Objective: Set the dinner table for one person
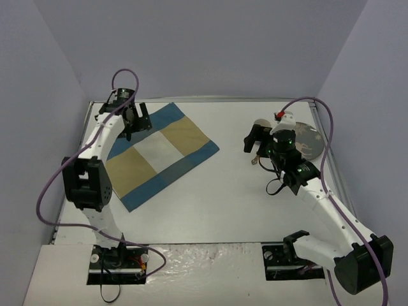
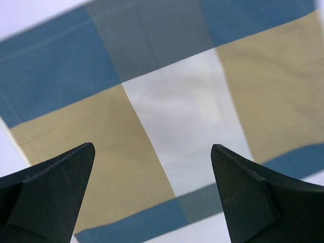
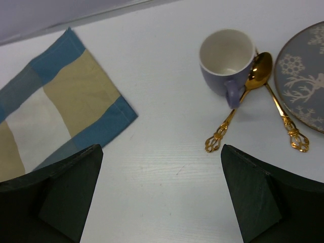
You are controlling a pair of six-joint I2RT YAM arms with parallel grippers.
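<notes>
The left pincer (image 2: pixel 152 148) hangs wide open and empty right over the cloth mat (image 2: pixel 177 111), which lies on the white table (image 1: pixel 223 204). The right pincer (image 3: pixel 161 149), also wide open and empty, has the cup (image 3: pixel 226 55), gold spoon (image 3: pixel 260 68) and plate (image 3: pixel 304 86) ahead on its right. I think the job is at picking the first thing, so the right pincer should reach out and grab one for the mat.

Surface (image 1: pixel 223 197): plain matte white.
Placemat (image 1: pixel 159 156): broad blue and tan bands crossing, a white square in the middle, grey-blue where the bands overlap.
Mug (image 3: pixel 226 58): pale lavender outside, white inside.
Spoon (image 3: pixel 238 104): shiny gold, scrollwork at the handle end.
Second utensil (image 3: pixel 283 117): same gold, same scrollwork.
Plate (image 3: pixel 304 81): grey-blue, pale snowflake and reindeer print.
Left gripper (image 2: pixel 152 146), right gripper (image 3: pixel 161 147): black fingers.
</notes>
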